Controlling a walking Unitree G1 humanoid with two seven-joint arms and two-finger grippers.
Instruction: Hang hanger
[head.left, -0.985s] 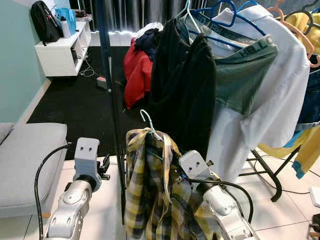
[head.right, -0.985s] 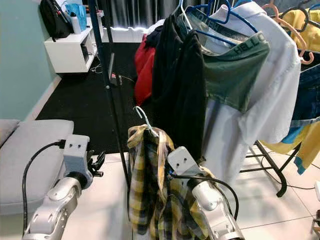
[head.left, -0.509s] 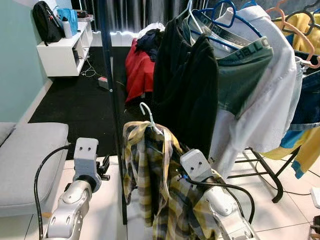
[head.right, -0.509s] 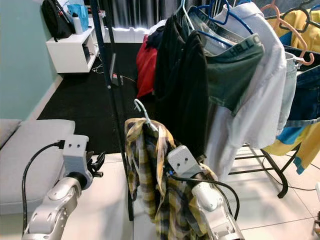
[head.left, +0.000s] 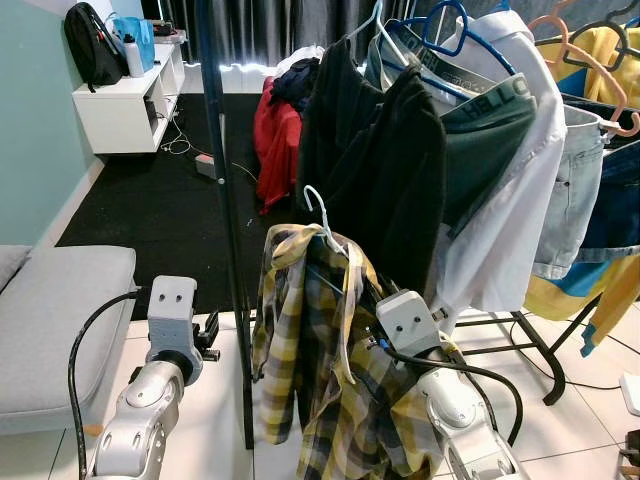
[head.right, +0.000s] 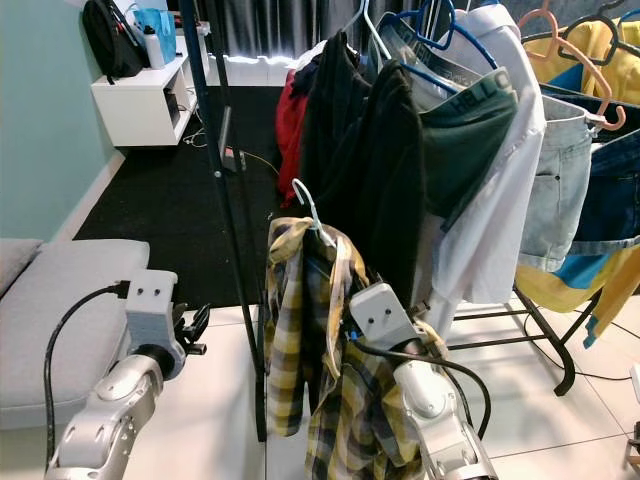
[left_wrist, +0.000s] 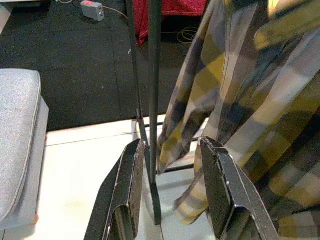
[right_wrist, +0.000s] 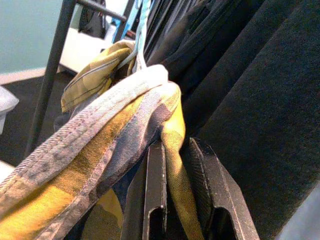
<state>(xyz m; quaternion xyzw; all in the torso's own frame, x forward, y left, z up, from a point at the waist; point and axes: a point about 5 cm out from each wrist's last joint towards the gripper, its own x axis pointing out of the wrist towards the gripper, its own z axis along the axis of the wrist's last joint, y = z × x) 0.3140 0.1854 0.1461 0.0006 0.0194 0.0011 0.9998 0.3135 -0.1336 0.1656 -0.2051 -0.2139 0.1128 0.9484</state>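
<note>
Right hand (right_wrist: 177, 200) gripping plaid shirt (head.left: 320, 370)

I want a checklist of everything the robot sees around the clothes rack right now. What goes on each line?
Surface: white tiled floor, black carpet beyond.
Job's things: yellow plaid shirt on a white hanger, held below the rack, not yet hung.
Clutter: crowded clothes rack with black garment, white shirt; red cloth on the carpet behind.
Grippers: right gripper shut on the shirt's cloth; left gripper open, holding nothing.
Cables: black cable on the left arm; cords on the carpet.
Surroundings: grey cushion, white shelf, black backpack.
</note>
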